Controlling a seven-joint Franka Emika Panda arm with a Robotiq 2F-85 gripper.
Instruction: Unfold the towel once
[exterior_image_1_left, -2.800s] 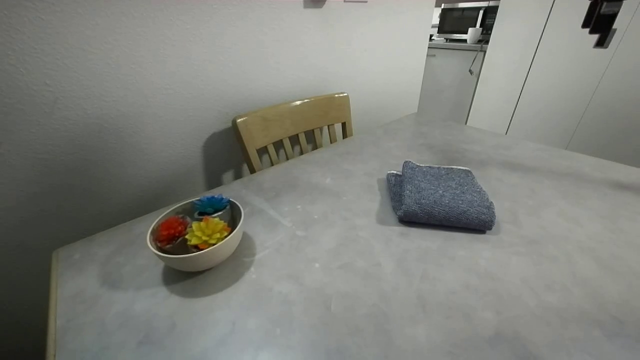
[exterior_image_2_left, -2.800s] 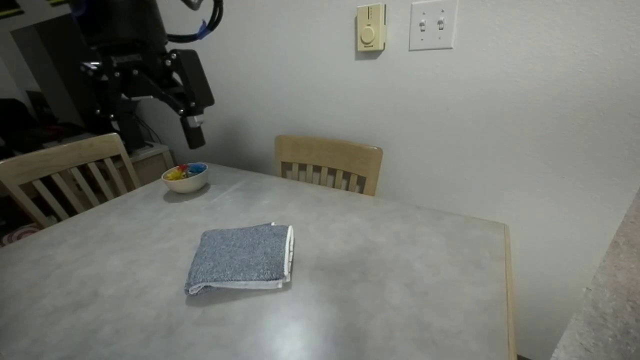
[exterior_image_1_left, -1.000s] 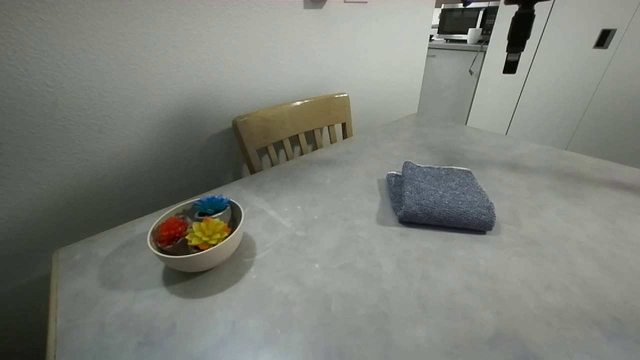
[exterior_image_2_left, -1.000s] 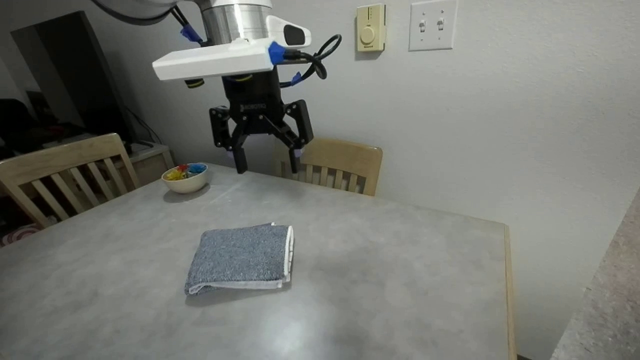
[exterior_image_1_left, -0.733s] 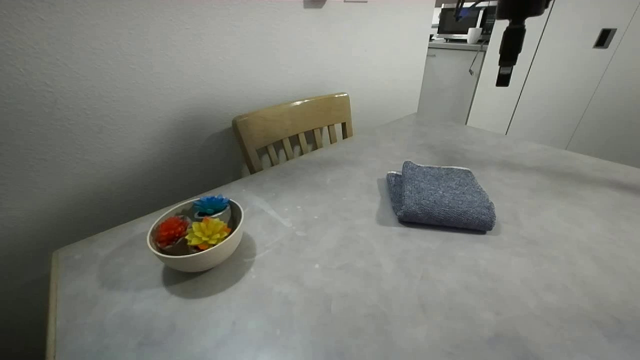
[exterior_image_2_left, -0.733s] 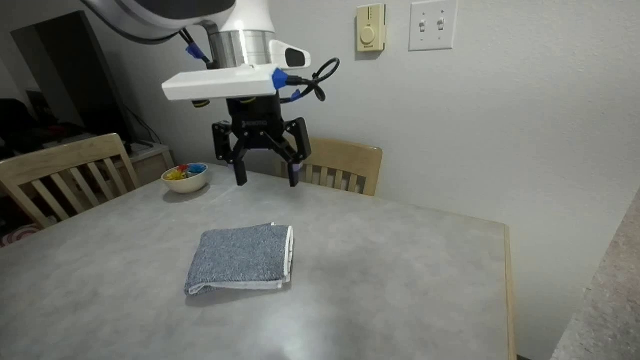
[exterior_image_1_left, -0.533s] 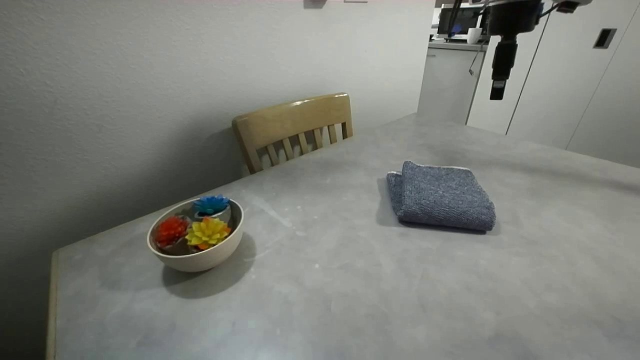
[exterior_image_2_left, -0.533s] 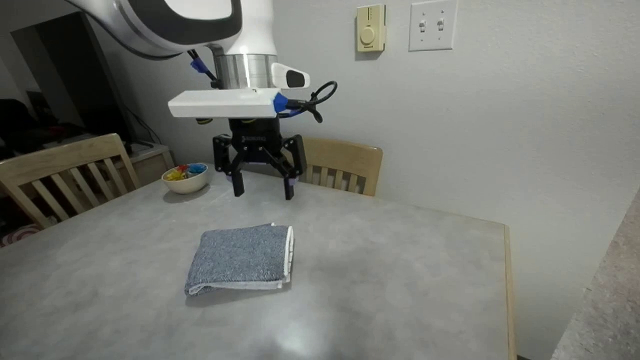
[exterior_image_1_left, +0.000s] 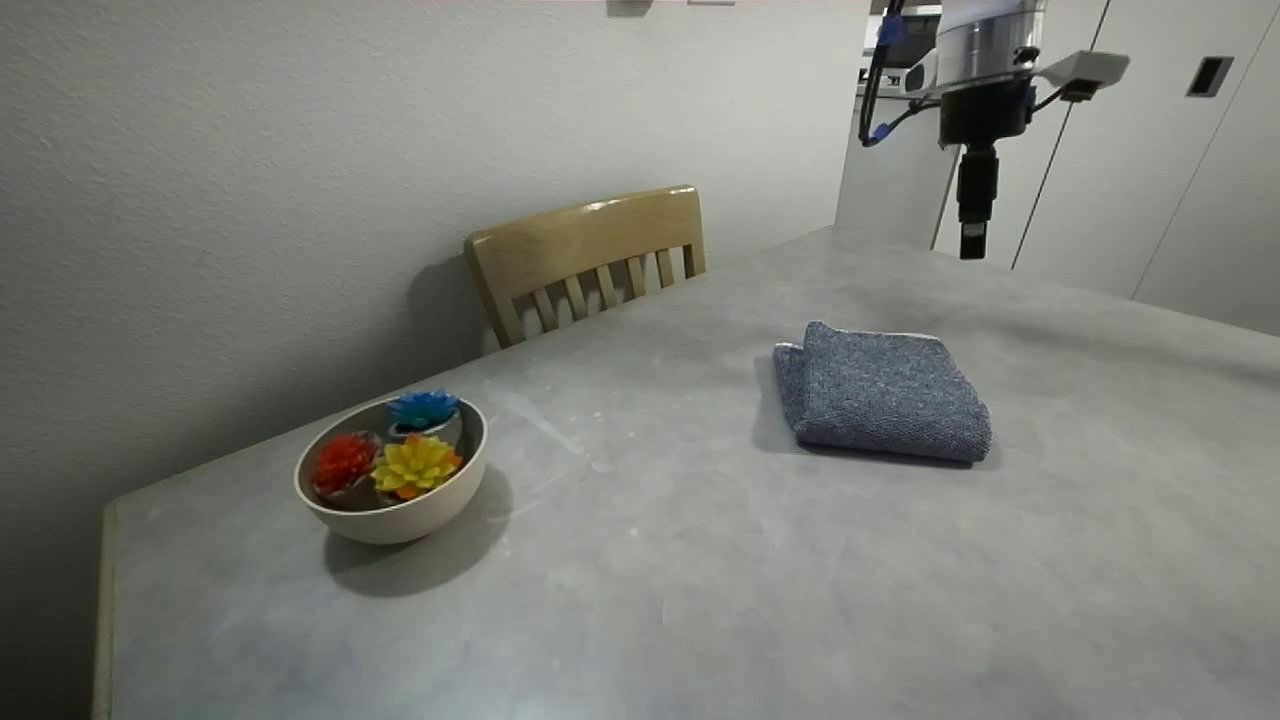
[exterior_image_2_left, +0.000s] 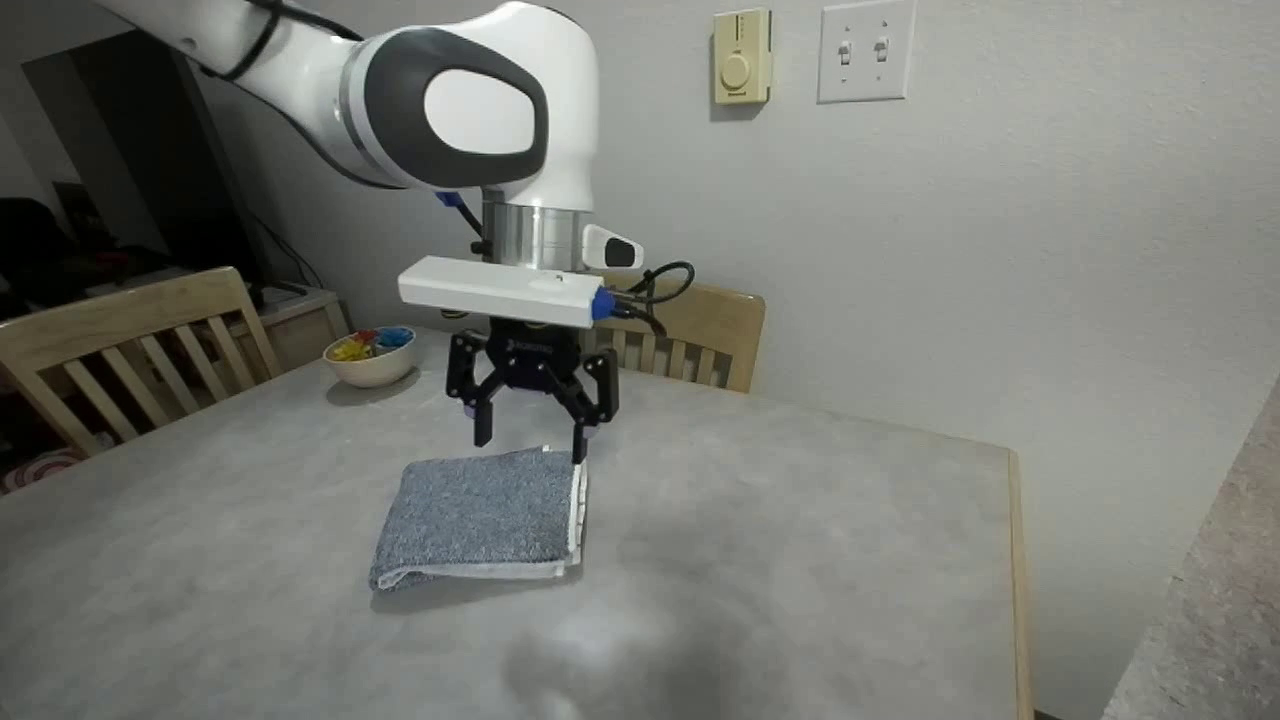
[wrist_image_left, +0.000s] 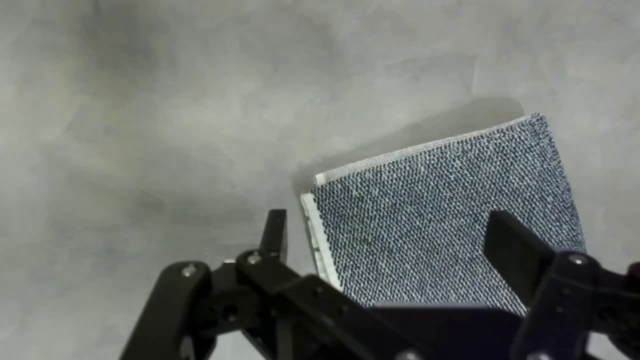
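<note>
While the white-and-dark-grey jointed robot arm (exterior_image_2_left: 430, 110) enters from 10 o'clock in an exterior view, its wrist hangs upright and the black two-fingered gripper (exterior_image_2_left: 531, 450) points to 6 o'clock. Its fingers (exterior_image_2_left: 483, 425) are spread wide. The folded, white-hemmed blue-grey cloth towel (exterior_image_2_left: 480, 510) lies on the mottled grey table (exterior_image_2_left: 820, 560); in both exterior views the gripper stands at 1 o'clock from it, and in an exterior view the fingertips (exterior_image_1_left: 972, 245) are apart from the cloth. The wrist view shows one finger at 9 o'clock, beside the hemmed edge, the other over the towel.

Arm, gripper, towel: one each. Round cream bowl (exterior_image_1_left: 430, 518): one, near 9 o'clock of the towel in an exterior view. Contents, three: blue flower-shaped ornament (exterior_image_1_left: 422, 408), 1 o'clock; yellow ornament (exterior_image_1_left: 415, 462), 4 o'clock; red ornament (exterior_image_1_left: 343, 458), 9 o'clock. Slat-backed pale wooden chairs (exterior_image_2_left: 130, 318): two, at 10 and 1 o'clock of the table in an exterior view. Beige wall dial unit (exterior_image_2_left: 741, 55), white two-toggle switch plate (exterior_image_2_left: 866, 50): one each.
</note>
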